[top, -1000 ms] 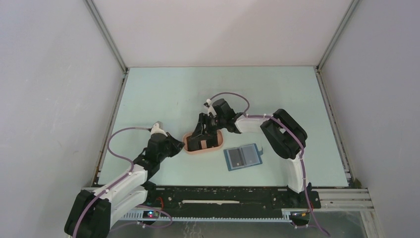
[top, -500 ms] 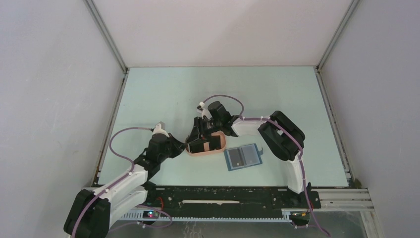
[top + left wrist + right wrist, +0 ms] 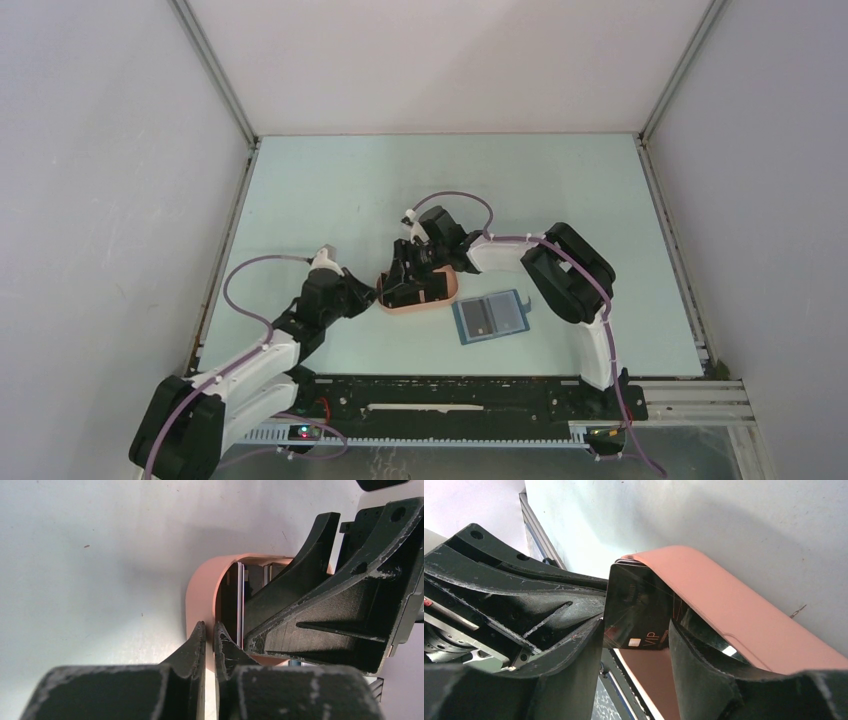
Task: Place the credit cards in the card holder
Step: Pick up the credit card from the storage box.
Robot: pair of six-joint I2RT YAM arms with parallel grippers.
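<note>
Pink tray (image 3: 200,590) rim pinched by left claw (image 3: 209,627) — right claw (image 3: 635,624) grips black card (image 3: 636,602).

We see our left pincer (image 3: 209,626) has crept right to nip the pink tray (image 3: 452,291), which slid right, while our right pincer (image 3: 635,624) sank around a black card (image 3: 634,602).

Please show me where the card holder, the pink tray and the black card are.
card holder (image 3: 490,317): top external view, on its open inner pockets.
pink tray (image 3: 199,587): left wrist view, on its curved outer wall.
black card (image 3: 636,605): right wrist view, on its glossy face.
</note>
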